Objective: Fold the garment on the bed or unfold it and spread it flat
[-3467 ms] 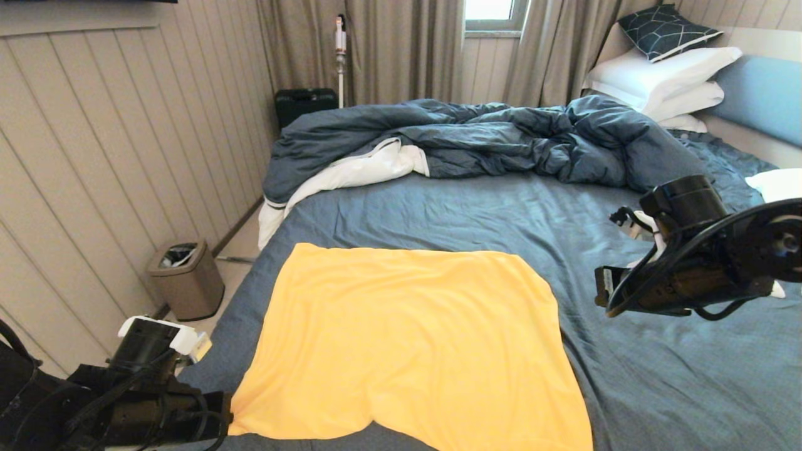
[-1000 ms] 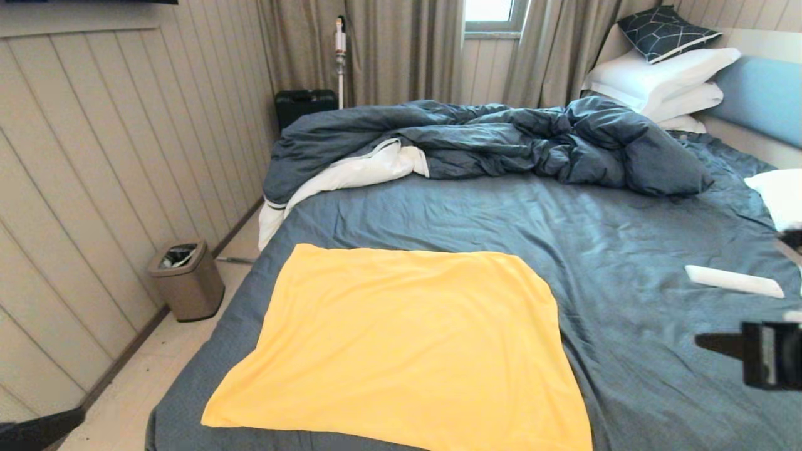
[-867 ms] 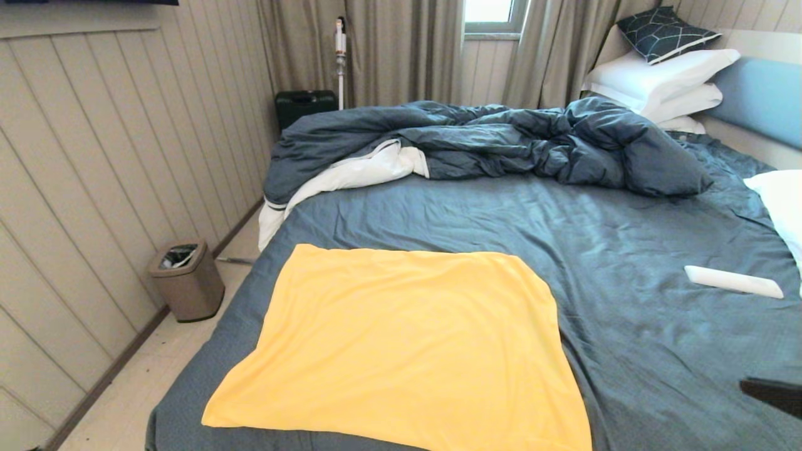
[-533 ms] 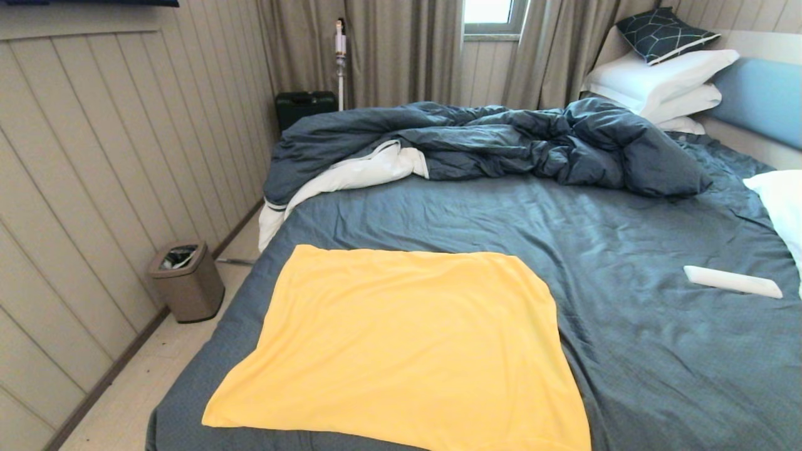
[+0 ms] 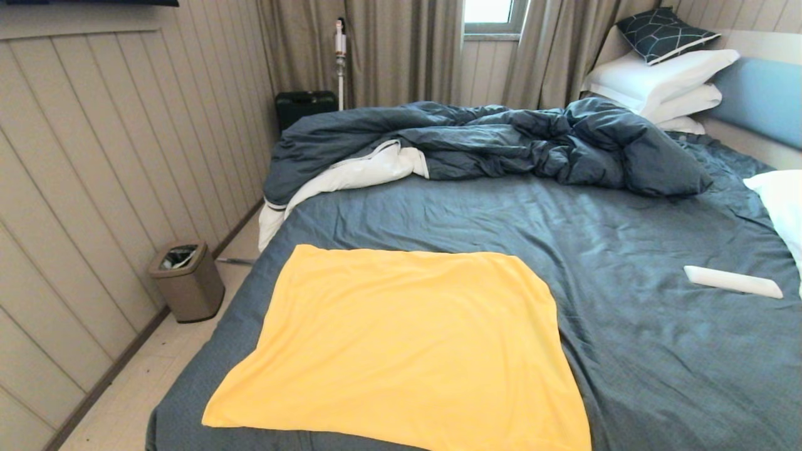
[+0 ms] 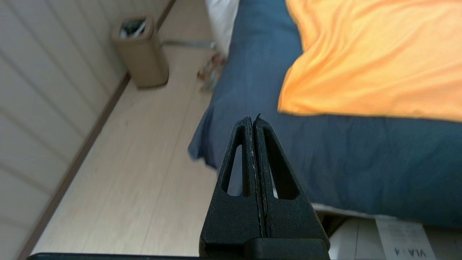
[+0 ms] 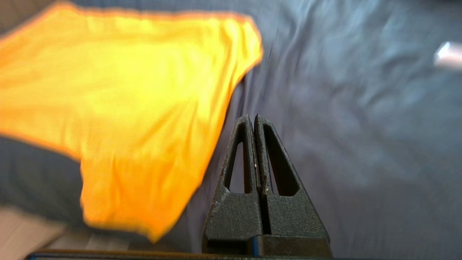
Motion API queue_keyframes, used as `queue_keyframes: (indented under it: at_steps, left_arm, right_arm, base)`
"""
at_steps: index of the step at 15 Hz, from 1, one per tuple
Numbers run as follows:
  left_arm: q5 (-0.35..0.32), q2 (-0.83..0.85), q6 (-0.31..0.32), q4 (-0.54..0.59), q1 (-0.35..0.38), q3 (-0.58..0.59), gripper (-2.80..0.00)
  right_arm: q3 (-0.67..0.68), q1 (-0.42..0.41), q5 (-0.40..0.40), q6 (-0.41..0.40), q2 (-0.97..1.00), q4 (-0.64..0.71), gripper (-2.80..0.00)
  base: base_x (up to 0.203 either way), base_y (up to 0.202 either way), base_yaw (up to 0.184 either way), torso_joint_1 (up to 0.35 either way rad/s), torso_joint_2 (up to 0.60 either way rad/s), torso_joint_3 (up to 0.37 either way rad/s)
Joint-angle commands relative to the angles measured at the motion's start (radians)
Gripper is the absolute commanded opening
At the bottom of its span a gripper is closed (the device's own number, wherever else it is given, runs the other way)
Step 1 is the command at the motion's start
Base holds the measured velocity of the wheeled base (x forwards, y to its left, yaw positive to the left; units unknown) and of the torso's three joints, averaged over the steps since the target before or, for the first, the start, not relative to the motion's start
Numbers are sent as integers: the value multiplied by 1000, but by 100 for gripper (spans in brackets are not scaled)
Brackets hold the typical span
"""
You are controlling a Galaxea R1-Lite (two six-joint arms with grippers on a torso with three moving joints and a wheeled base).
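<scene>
The yellow-orange garment lies spread flat as a smooth rectangle on the near left part of the bed, on its slate-blue sheet. Neither arm shows in the head view. My left gripper is shut and empty, held off the bed's near left corner, apart from the garment. My right gripper is shut and empty too, above the sheet just right of the garment, whose near right corner hangs over the bed's front edge.
A dark blue duvet with white lining is bunched across the far side. White pillows lean on the light blue headboard. A white flat object lies on the sheet at right. A tan bin stands on the floor at left.
Both arms have pulled back out of the head view; the right one was last seen leaving at the lower right edge. The garment's near left corner now lies flat. Nothing else moved.
</scene>
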Motion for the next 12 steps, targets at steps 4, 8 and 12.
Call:
queue_keyframes:
  at_steps: [4,8,12]
  left_arm:
    - [-8,-6,-7,-105,-2,54,-280]
    - [-8,-6,-8,-105,-2,54,-280]
    - [-8,-6,-4,-106,0,54,-280]
  right_arm:
    - [3,0,2,-8,2,74,-280]
    - [3,-33,-14,-53,4,103,-280]
    - [3,-167,32,-103,-90,125,-280]
  base:
    - [0,0,0,0,0,0]
    - [0,0,0,0,0,0]
    - [0,0,0,0,0,0]
